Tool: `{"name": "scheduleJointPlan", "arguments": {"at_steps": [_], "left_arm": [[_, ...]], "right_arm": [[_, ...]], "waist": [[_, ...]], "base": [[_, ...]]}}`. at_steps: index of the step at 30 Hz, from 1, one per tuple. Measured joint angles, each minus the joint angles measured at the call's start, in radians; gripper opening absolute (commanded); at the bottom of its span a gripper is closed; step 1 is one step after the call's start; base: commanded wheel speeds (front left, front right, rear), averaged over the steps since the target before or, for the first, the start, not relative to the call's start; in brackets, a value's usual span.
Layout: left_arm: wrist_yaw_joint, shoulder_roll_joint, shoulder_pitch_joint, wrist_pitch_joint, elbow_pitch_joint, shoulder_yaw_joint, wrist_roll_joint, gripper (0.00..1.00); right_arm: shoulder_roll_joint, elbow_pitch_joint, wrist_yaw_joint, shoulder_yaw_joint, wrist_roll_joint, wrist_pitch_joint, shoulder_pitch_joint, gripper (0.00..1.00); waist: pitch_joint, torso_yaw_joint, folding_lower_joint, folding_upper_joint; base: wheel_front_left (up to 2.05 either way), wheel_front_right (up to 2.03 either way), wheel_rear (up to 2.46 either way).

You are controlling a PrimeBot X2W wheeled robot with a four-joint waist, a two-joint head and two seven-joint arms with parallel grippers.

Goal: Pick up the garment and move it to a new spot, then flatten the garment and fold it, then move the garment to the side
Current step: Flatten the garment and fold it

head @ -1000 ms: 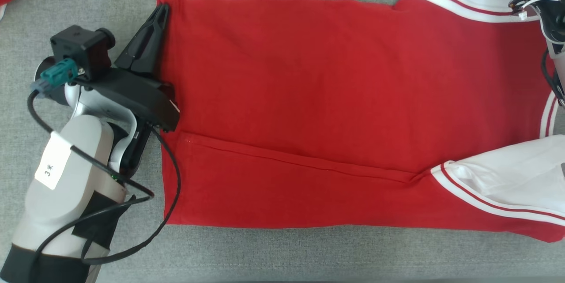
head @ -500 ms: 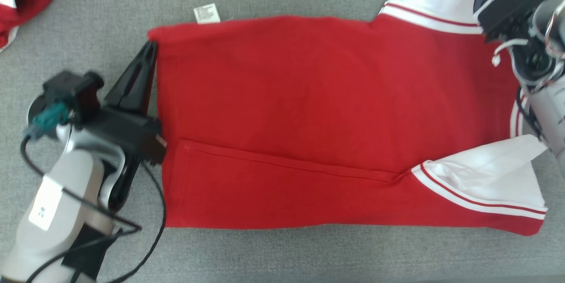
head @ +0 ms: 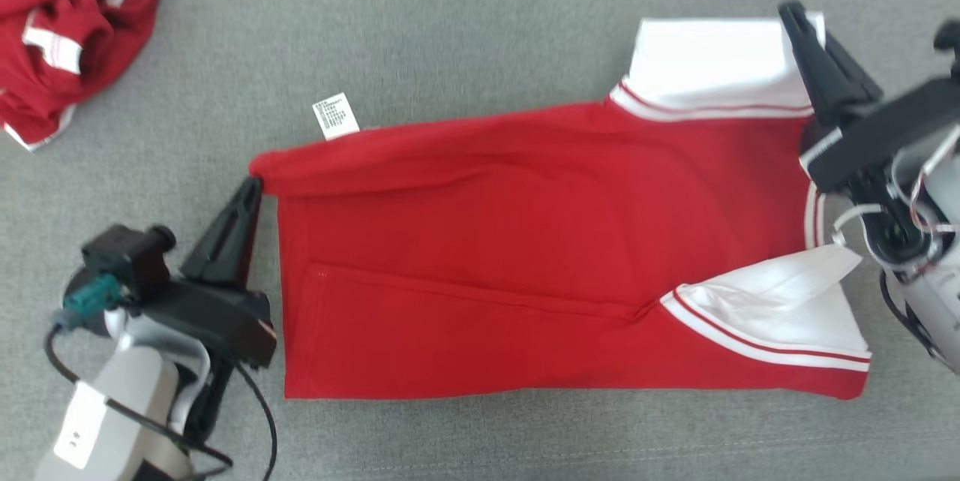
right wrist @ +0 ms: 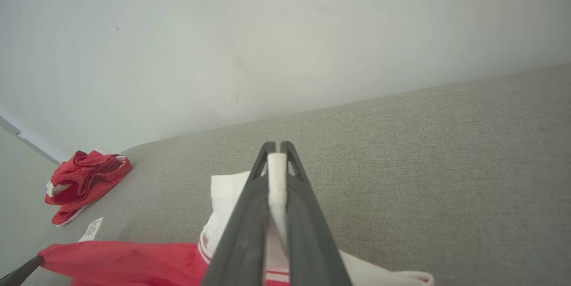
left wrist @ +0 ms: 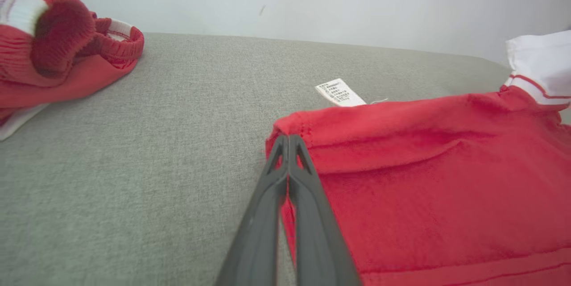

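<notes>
Folding is in hand. The red T-shirt [head: 525, 241] is lying flat on the grey fabric surface [head: 450, 16]. Left gripper [head: 253, 182] fingers are clamping its far hem corner, right gripper [head: 791, 12] fingers its far white sleeve [head: 712, 53]. Next, both are needing to carry that edge nearward together.

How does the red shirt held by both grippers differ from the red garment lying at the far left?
The shirt is spread nearly flat; the crumpled garment sits in a heap. The left gripper pinches the shirt's hem corner and the right gripper its white sleeve; nothing holds the crumpled garment. Both are red with white striped trim, on the grey surface.
</notes>
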Motion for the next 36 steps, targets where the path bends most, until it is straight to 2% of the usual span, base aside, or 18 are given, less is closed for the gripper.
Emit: {"name": "scheduleJointPlan", "arguments": {"at_steps": [11, 20, 29, 36], "left_arm": [[0.000, 0.019, 0.073, 0.017, 0.008, -0.083, -0.045, 0.00], [0.000, 0.030, 0.099, 0.037, 0.035, -0.106, -0.060, 0.00], [0.000, 0.029, 0.112, 0.063, 0.042, -0.124, -0.070, 0.00], [0.000, 0.024, 0.111, 0.071, 0.056, -0.139, -0.072, 0.00]], "right_arm": [[-0.064, -0.035, 0.000, 0.079, 0.056, -0.049, 0.118, 0.00], [-0.117, -0.067, 0.000, 0.142, 0.092, -0.075, 0.170, 0.00], [-0.132, -0.076, 0.000, 0.244, 0.095, -0.073, 0.213, 0.00], [-0.132, -0.062, 0.000, 0.285, 0.113, -0.067, 0.225, 0.00]], "waist": [[-0.091, -0.014, -0.0001, 0.0000], [-0.133, -0.021, 0.0000, 0.0000], [-0.148, -0.022, 0.0001, 0.0000], [-0.155, -0.016, 0.0001, 0.0000]], "base": [[0.00, 0.00, 0.00], [0.00, 0.00, 0.00], [0.00, 0.00, 0.00], [0.00, 0.00, 0.00]]}}
